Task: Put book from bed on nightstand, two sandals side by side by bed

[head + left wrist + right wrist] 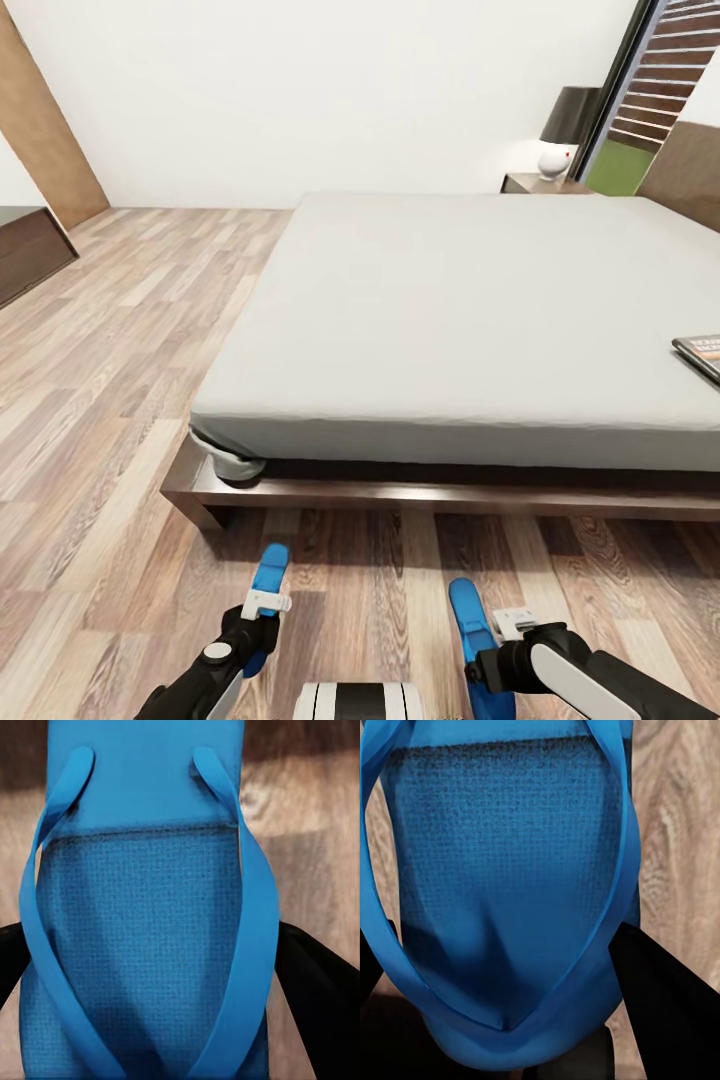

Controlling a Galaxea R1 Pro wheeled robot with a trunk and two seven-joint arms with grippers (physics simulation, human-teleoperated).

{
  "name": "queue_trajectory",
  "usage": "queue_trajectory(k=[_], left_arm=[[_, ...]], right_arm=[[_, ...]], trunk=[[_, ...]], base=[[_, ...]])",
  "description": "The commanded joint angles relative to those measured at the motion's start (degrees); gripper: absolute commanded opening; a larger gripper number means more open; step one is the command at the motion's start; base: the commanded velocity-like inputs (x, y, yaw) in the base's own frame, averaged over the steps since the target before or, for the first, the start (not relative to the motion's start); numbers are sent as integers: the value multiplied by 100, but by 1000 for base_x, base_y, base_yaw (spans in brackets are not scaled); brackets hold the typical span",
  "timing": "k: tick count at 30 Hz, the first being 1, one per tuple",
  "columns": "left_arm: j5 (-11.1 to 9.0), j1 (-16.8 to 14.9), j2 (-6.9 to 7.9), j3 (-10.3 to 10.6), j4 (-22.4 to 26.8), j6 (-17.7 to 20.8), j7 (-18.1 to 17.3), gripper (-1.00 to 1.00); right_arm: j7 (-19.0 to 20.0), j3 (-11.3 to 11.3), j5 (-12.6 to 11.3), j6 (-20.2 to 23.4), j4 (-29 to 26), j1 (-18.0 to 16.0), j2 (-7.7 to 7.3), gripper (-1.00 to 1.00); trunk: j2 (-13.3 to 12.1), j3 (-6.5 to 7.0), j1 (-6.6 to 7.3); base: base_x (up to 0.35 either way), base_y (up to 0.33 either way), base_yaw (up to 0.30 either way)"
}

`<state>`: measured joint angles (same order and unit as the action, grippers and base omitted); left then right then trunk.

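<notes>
The left gripper's point(262, 605) fingers point(319, 990) close on one blue sandal point(268, 585) from both sides, and the right gripper point(505, 630) clamps the other sandal point(470, 625) the same way, its dark fingers point(660, 1005) flanking the sole. Both sandals hang over the wood floor point(120, 420) just in front of the bed's point(450, 310) long side, apart from each other and pointing roughly toward the frame. The book point(700, 355) lies near the mattress edge at far right; a nightstand point(540, 183) stands beyond the bed. To finish this step well, I would lower both flat, parallel, toes level and close together, then release only once the soles rest on the floor.
</notes>
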<state>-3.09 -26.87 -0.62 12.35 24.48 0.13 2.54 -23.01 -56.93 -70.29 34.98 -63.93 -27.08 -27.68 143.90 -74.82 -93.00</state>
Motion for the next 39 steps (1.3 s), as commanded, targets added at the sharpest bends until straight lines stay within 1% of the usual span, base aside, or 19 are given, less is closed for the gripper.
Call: queue_trajectory(k=[1,10,22,25,31,39], left_arm=[[-33,-3,5,40,4,-2,43,-100],[-33,-3,8,40,21,-12,156,-100],[-33,-3,9,40,22,-13,168,-100],[-33,-3,9,40,22,-13,167,-100],[-33,-3,67,40,19,-13,168,-100],[-38,-3,78,40,18,-11,168,-100]], right_arm=[[-66,-20,-64,-7,-11,-8,-6,-100],[-66,-20,-66,-6,-11,-8,-8,-100],[-72,-20,-69,-1,-5,-8,-7,-100],[-72,-20,-66,0,-5,-7,-4,-100],[-72,-20,-64,0,-5,-3,1,-100],[-72,-20,-64,0,-5,-5,3,-100]], trunk=[[2,-4,1],[2,-4,1],[2,-4,1],[2,-4,1],[2,-4,1],[2,-4,1]], base=[[0,0,0],[0,0,-17],[0,31,-255],[0,97,-153],[0,128,-37],[0,132,-4]])
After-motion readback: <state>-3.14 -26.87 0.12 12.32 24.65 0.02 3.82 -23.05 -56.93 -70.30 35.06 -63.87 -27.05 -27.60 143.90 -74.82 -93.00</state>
